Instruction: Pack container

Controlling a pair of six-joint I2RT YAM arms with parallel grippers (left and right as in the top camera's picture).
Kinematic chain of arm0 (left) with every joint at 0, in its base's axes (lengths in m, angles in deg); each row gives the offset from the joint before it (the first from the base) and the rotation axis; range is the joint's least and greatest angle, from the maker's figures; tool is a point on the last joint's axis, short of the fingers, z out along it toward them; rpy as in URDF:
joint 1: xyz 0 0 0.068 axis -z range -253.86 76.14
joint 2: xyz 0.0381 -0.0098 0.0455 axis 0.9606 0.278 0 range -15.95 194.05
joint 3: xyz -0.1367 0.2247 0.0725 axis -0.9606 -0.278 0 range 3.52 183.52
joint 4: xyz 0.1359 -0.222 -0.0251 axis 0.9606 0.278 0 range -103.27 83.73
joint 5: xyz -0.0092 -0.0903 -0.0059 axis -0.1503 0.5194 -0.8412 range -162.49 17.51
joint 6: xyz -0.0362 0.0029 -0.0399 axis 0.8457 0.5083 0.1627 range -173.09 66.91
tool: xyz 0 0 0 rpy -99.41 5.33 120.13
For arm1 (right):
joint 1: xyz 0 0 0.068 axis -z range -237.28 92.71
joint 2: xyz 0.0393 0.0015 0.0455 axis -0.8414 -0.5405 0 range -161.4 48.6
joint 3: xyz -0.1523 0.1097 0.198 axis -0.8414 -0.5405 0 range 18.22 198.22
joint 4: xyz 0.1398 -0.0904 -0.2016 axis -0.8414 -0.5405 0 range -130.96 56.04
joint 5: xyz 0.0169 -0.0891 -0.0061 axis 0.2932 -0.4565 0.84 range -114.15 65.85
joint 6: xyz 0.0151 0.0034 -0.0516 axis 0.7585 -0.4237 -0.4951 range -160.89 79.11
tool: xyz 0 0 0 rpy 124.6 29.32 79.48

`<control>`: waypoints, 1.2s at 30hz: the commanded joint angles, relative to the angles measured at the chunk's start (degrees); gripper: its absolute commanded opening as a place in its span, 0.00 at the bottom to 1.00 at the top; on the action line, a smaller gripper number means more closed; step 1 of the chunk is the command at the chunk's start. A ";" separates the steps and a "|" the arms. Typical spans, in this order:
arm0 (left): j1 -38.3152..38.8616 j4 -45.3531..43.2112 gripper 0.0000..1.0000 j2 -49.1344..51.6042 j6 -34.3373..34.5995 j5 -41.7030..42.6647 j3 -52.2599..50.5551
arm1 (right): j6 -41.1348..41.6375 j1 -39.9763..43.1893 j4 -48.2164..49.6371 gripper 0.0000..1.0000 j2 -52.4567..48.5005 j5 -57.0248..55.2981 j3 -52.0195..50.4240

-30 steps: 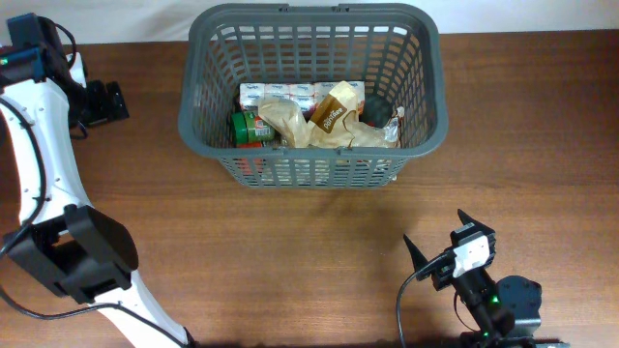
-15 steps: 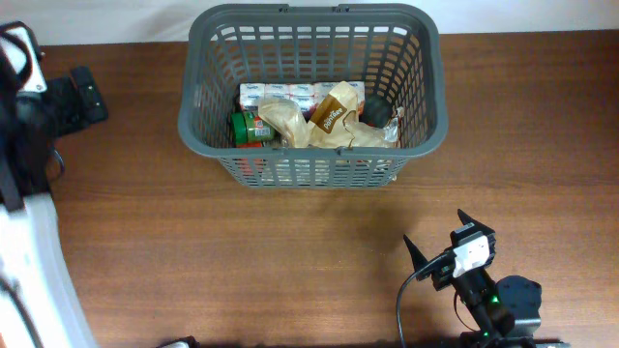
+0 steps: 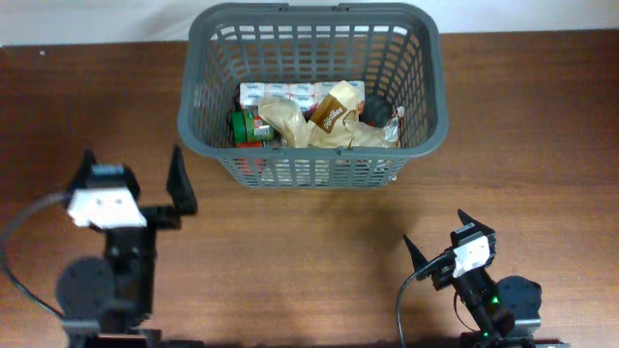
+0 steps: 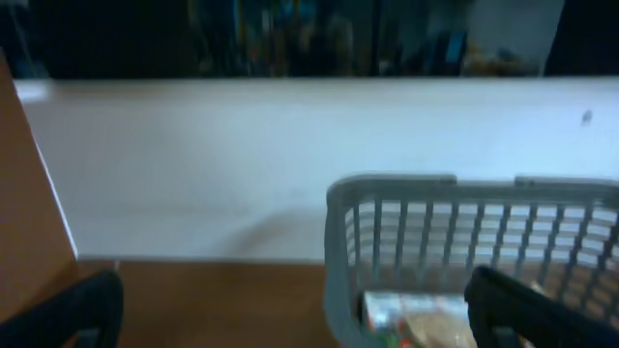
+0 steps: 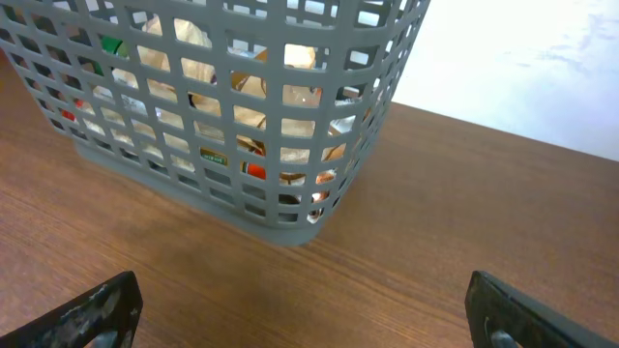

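The dark grey slotted basket (image 3: 309,170) stands at the back middle of the wooden table. Inside lie a green-lidded jar (image 3: 250,127), a white carton pack (image 3: 290,94), crumpled brown paper bags (image 3: 329,118) and a dark round item (image 3: 375,111). My left gripper (image 3: 133,174) is open and empty at the front left, facing the basket's left end (image 4: 387,184). My right gripper (image 3: 441,238) is open and empty at the front right, well short of the basket's near wall (image 5: 308,218).
A white wall or surface (image 4: 193,164) runs behind the table's far edge. Bare wood (image 3: 309,251) lies between the two arms in front of the basket.
My left arm has swung up from the far left back of the table toward the front left, its open gripper now pointing at the basket. The right arm and basket have not moved.
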 commanded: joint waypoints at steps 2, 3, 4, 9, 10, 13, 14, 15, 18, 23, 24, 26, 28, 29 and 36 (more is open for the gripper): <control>0.31 -8.02 0.99 -9.53 0.46 -0.22 -15.56 | 0.48 0.46 0.04 0.99 0.44 -0.50 -0.42; 0.31 -8.50 0.99 -12.90 0.33 -1.31 -20.39 | 0.48 0.46 0.04 0.99 0.44 -0.50 -0.42; 0.31 -8.50 0.99 -14.71 0.33 -1.36 -23.10 | 0.48 0.46 0.04 0.99 0.44 -0.50 -0.42; 0.33 -8.76 0.99 -21.00 0.33 -1.33 -31.74 | 0.48 0.46 0.04 0.99 0.44 -0.50 -0.42; 0.33 -8.74 0.99 -21.84 0.35 -1.33 -32.74 | 0.48 0.46 0.04 0.99 0.44 -0.50 -0.42; 0.35 -8.07 0.99 -25.03 0.33 -1.33 -36.37 | 0.48 0.46 0.04 0.99 0.44 -0.50 -0.42; 0.37 -7.32 0.99 -26.21 0.33 -1.33 -37.20 | 0.48 0.46 0.04 0.99 0.44 -0.52 -0.42; 0.37 -6.54 0.99 -27.04 0.33 -1.31 -37.66 | 0.48 0.46 0.04 0.99 0.44 -0.50 -0.42; 0.37 -3.61 0.99 -29.40 0.35 -1.31 -39.12 | 0.48 0.46 0.04 0.99 0.44 -0.50 -0.42; 0.48 0.09 0.99 -29.81 0.35 -1.33 -39.28 | 0.48 0.46 0.04 0.99 0.44 -0.50 -0.42; 0.48 0.37 0.99 -29.81 0.33 -1.33 -39.28 | 0.48 0.46 0.04 0.99 0.44 -0.50 -0.42; 0.48 0.70 0.99 -29.81 0.33 -1.33 -39.30 | 0.48 0.46 0.04 0.99 0.44 -0.50 -0.42; 0.48 0.72 0.99 -29.81 0.33 -1.31 -39.30 | 0.48 0.46 0.04 0.99 0.44 -0.50 -0.42; 0.48 0.72 0.99 -29.81 0.35 -1.33 -39.30 | 0.48 0.46 0.04 0.99 0.44 -0.50 -0.42; 0.48 0.72 0.99 -29.79 0.33 -1.33 -39.30 | 0.48 0.46 0.04 0.99 0.44 -0.50 -0.42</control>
